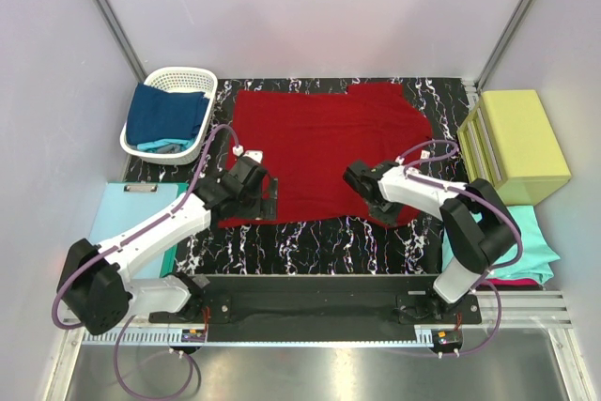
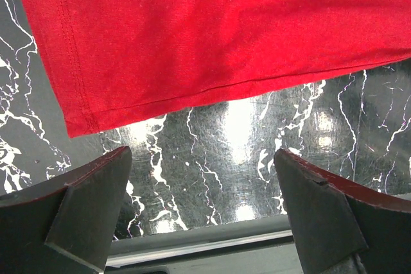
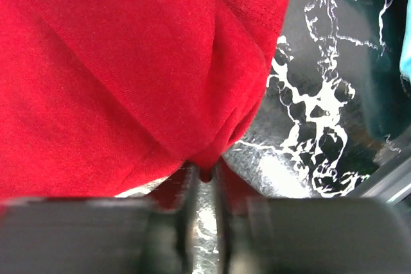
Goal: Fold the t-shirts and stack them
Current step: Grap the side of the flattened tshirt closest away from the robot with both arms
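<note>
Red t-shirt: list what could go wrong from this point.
1. The right gripper pinches only a small bunched bit at the edge of the red t-shirt; the cloth may slip out when lifted.
2. The left gripper stands open over the bare black marbled mat, its fingers short of the hem corner. If the right arm pulls alone, the shirt would likely drag askew and wrinkle.

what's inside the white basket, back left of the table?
The white basket holds a crumpled navy blue shirt that fills most of it. A lighter blue cloth shows at the near rim. Anything beneath them, and the basket floor, is covered.
</note>
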Tool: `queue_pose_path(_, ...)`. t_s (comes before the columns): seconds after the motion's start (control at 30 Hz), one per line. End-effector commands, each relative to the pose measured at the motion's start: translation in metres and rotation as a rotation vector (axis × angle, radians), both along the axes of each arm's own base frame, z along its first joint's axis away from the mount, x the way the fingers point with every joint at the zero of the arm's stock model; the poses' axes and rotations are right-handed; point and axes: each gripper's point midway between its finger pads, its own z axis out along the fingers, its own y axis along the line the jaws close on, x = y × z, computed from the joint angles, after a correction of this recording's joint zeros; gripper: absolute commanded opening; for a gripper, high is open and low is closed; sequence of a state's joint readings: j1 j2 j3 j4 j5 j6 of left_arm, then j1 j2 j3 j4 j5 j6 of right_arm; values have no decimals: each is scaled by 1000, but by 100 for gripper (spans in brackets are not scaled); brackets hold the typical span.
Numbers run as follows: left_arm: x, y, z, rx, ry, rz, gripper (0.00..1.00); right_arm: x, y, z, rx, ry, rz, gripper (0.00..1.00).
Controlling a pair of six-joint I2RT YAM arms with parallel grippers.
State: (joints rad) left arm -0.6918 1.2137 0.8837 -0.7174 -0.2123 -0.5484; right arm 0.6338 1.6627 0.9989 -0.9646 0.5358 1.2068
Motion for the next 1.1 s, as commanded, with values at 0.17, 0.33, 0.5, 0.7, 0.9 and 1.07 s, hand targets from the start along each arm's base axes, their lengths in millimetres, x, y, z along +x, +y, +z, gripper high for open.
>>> queue_pose_path(0.17, -1, -3, 8, -25, -16, -20, 99, -1, 5, 29, 25, -113, 0, 0)
queue_pose_path(0.33, 7, -5, 3, 1, -10, 2, 99, 23, 15, 62, 23, -198, 52, 0)
queue_pose_path(0.5, 20, -9, 0, 32, -3, 31, 99, 53, 27, 74, 2, -209, 102, 0)
queue_pose_path(0.7, 28, -20, -2, 17, 22, 55, 99, 77, 19, 71, -19, -194, 81, 0)
queue_pose_path(0.9, 27, -18, -6, 22, 30, 68, 99, 100, -6, 68, -33, -188, 43, 0)
queue_pose_path(1.07, 25, -16, -10, 30, 42, 77, 99, 125, -20, 70, -23, -213, 19, 0)
